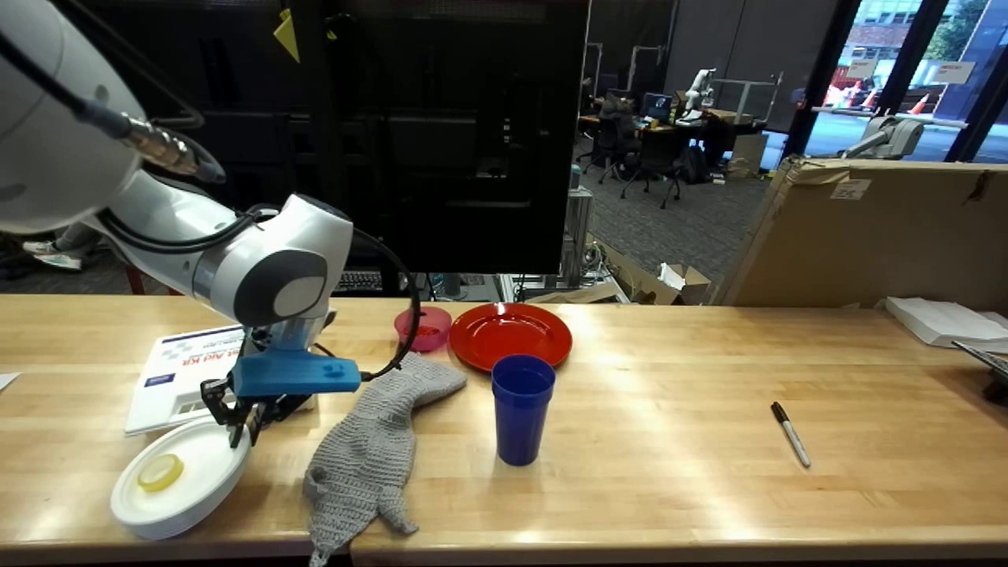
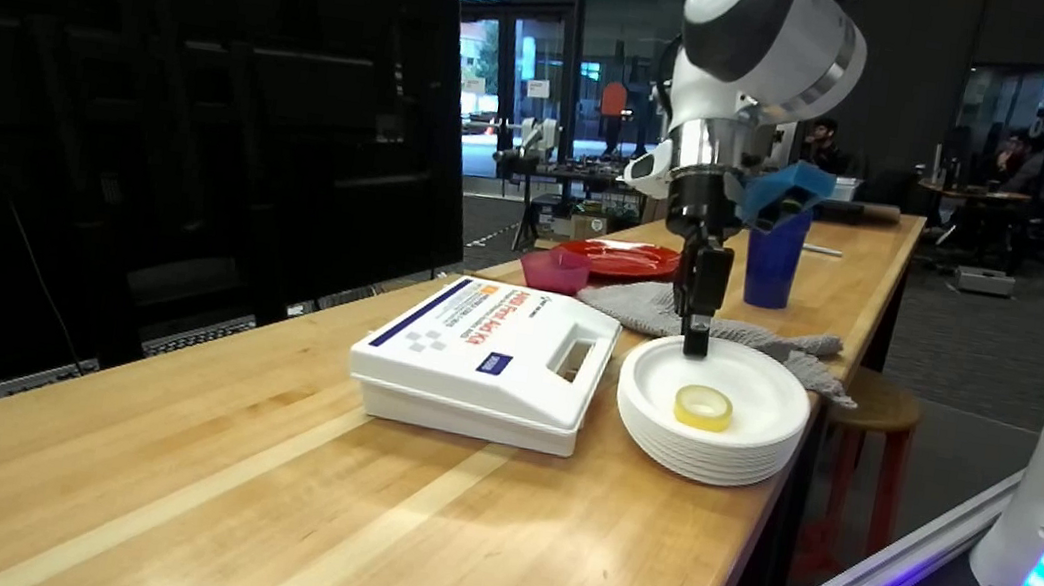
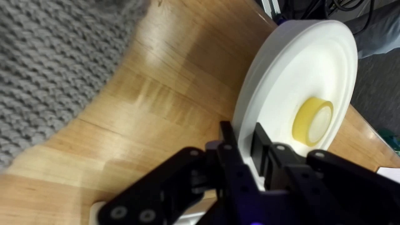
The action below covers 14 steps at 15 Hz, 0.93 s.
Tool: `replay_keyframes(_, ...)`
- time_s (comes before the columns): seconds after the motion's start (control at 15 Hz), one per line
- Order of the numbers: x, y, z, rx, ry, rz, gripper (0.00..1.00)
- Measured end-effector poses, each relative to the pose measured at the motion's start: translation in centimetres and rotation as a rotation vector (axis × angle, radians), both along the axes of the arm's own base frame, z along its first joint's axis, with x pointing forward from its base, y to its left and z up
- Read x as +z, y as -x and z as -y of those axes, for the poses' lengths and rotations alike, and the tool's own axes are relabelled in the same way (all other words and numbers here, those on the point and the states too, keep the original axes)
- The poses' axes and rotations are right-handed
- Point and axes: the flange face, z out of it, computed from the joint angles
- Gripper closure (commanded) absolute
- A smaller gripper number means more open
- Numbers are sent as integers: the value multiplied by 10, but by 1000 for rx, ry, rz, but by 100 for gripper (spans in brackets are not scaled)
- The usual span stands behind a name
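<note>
While my two fingers (image 3: 227, 134) pinch the rim of one stack of white plates (image 2: 766, 391), its layers too fine for me to count, one yellow tape roll (image 2: 702, 421) lies flat on top. The stack sits near the edge of the table (image 2: 469, 538). Just beside it I have one white first-aid kit (image 2: 463, 361), and near both, one grey knitted piece (image 1: 370, 449). Farther along are one pink bowl (image 1: 426, 340), one red plate (image 1: 510, 337), one blue cup (image 1: 521, 417) and one marker (image 1: 791, 435).

Pink bowl (image 1: 433, 340) just beside red plate (image 1: 510, 336); blue cup (image 1: 520, 417) near.
</note>
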Motion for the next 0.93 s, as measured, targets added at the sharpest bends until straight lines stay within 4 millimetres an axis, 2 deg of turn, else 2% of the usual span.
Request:
replay_keyframes(0.4,-2,-2,7,0,-6,-16,96)
replay_keyframes(0.73,-9,2,8,76,-82,-127,96)
replay_keyframes(0.93,-9,-4,7,105,-102,-172,96)
